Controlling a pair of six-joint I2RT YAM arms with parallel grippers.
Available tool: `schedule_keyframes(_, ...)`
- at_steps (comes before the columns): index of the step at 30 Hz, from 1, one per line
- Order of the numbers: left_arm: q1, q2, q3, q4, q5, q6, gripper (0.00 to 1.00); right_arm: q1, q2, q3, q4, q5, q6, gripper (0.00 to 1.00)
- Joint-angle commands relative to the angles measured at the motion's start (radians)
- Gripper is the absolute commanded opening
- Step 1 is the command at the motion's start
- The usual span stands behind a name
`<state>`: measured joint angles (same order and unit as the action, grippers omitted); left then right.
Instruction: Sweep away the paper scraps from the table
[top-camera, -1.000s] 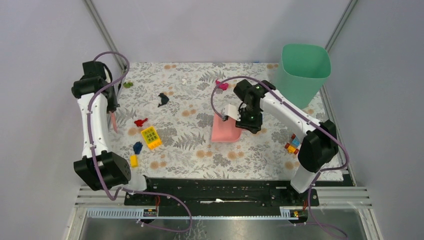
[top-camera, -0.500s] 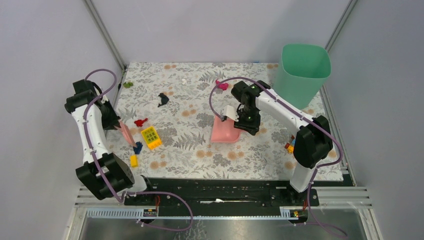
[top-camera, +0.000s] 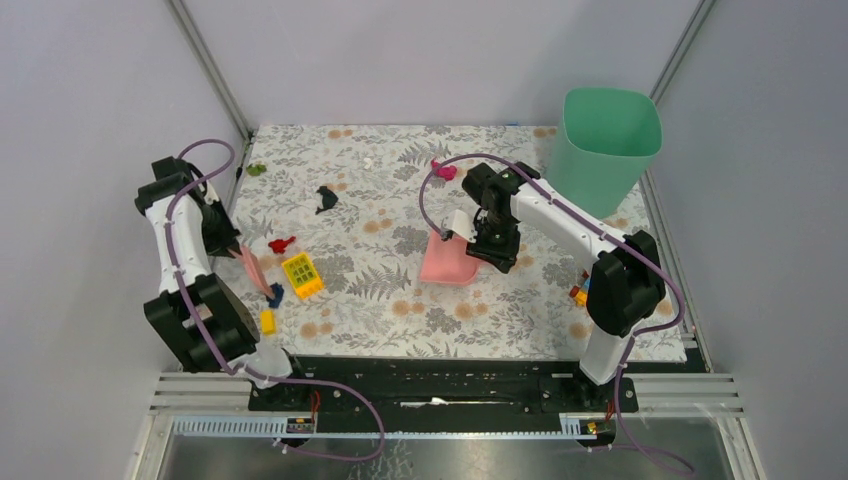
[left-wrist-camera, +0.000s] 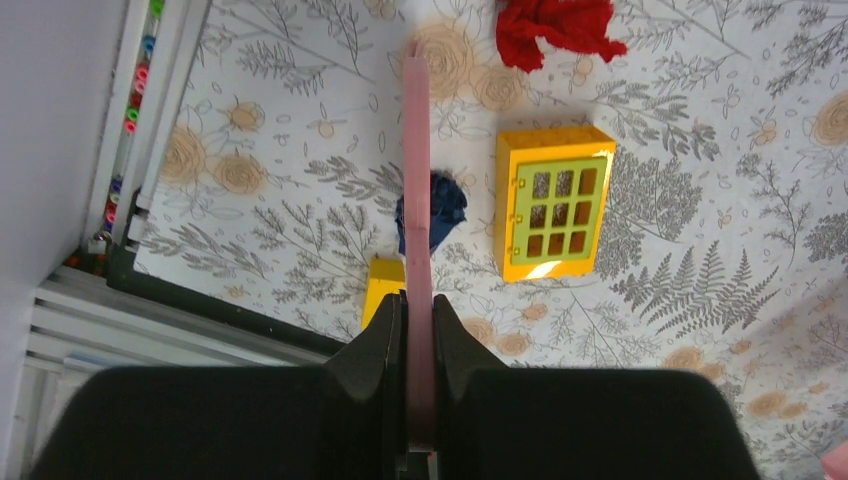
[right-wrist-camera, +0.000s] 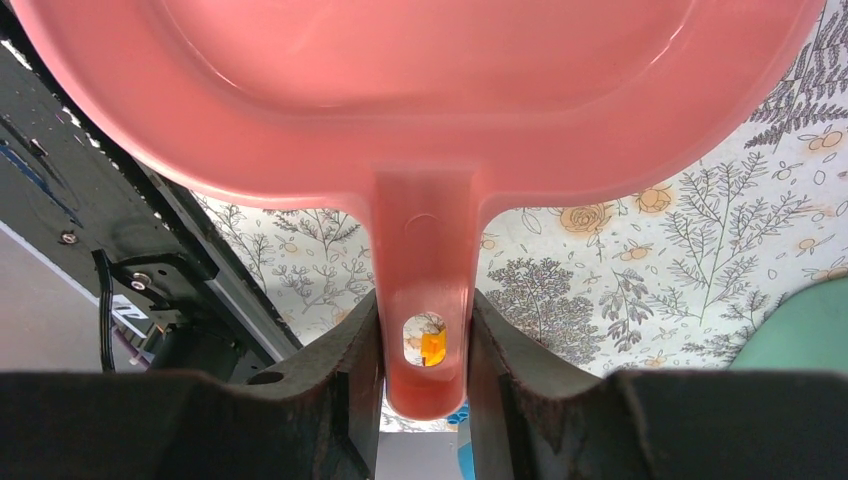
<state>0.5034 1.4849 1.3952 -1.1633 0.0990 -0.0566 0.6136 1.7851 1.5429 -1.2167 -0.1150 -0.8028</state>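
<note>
Paper scraps lie on the leaf-patterned table (top-camera: 400, 310): a magenta one (top-camera: 442, 170), a dark one (top-camera: 325, 198), a red one (top-camera: 282, 243) and a dark blue one (top-camera: 275, 295). I see no cyan scrap. My left gripper (top-camera: 228, 245) is shut on a flat pink sweeper (left-wrist-camera: 417, 180). The sweeper's tip is in the air near the dark blue scrap (left-wrist-camera: 445, 205), and the red scrap (left-wrist-camera: 555, 28) lies beyond. My right gripper (top-camera: 490, 245) is shut on the handle of the pink dustpan (top-camera: 448, 262), which is held above mid-table. The handle (right-wrist-camera: 425, 300) sits between the fingers.
A yellow windowed brick (top-camera: 302, 275) lies right of the sweeper and a small yellow brick (top-camera: 267, 321) near the front edge. A green bin (top-camera: 605, 145) stands at the back right. A toy-brick vehicle (top-camera: 580, 293) is partly hidden by the right arm. A green bit (top-camera: 257, 169) lies at the back left.
My left gripper swung toward the front with the pink sweeper, from beside the red scrap to the dark blue scrap. The dustpan shifted slightly left.
</note>
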Motion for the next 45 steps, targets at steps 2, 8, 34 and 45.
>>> schedule_keyframes(2, 0.002, 0.063, 0.086, 0.110, -0.005, 0.027, 0.00, 0.004, 0.000, 0.000, 0.010, -0.011, 0.044, 0.00)
schedule_keyframes(8, -0.042, 0.149, 0.164, 0.169, 0.023, 0.008, 0.00, 0.003, 0.032, 0.023, 0.037, 0.001, 0.064, 0.00)
schedule_keyframes(34, -0.324, 0.286, 0.685, 0.130, -0.001, 0.247, 0.00, 0.019, 0.280, 0.131, 0.120, 0.003, 0.242, 0.00)
schedule_keyframes(45, -0.338, 0.457, 0.653, 0.432, -0.340, 0.647, 0.00, 0.018, 0.261, 0.121, 0.122, 0.006, 0.254, 0.00)
